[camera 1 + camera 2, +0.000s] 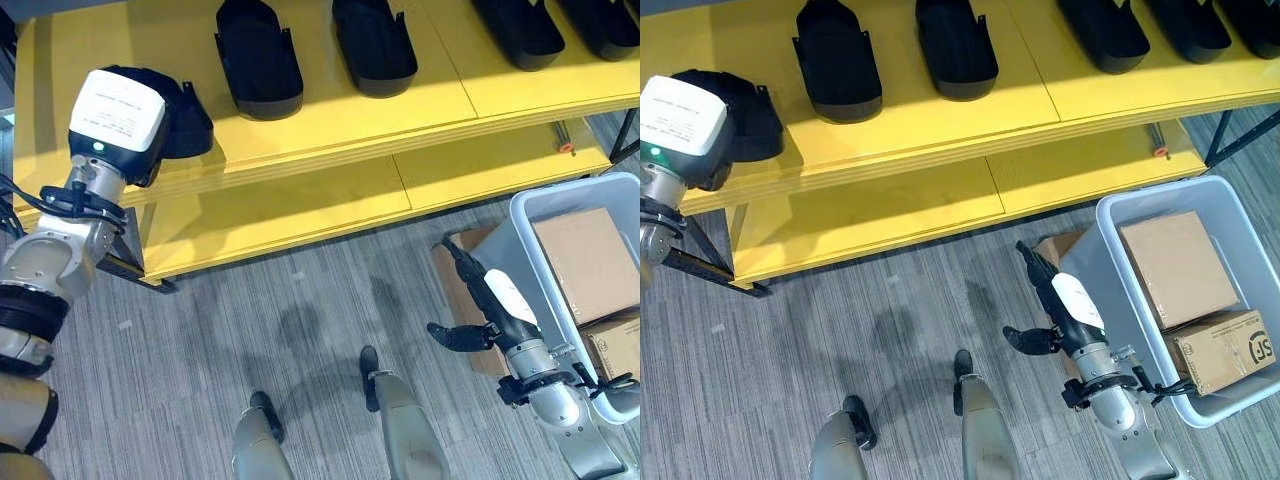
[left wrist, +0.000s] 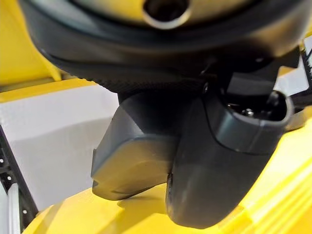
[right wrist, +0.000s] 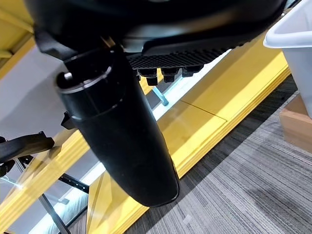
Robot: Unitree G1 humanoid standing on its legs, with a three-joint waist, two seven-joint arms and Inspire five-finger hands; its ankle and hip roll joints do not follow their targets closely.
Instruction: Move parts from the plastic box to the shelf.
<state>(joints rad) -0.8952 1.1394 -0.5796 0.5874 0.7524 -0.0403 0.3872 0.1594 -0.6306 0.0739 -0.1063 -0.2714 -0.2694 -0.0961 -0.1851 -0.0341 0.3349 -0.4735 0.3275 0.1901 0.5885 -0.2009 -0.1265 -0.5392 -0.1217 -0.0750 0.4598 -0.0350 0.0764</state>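
Note:
A black boat-shaped part (image 1: 190, 120) is held in my left hand over the left end of the yellow shelf's top board (image 1: 330, 125). My left hand (image 1: 115, 110), under its white cover, sits over the part's left end. In the left wrist view the thumb (image 2: 214, 165) reaches down to the yellow board. My right hand (image 1: 497, 295) hangs open and holds nothing, just left of the pale plastic box (image 1: 530, 215). Inside the box are two cardboard cartons (image 1: 590, 260) (image 1: 1220, 350).
Several more black parts (image 1: 258, 55) (image 1: 373, 40) (image 1: 520, 25) lie in a row along the top board. The lower board (image 1: 300, 215) carries a thin rod with an orange tip (image 1: 562, 138). A cardboard carton stands under the box. Grey carpet (image 1: 300, 330) lies between shelf and box.

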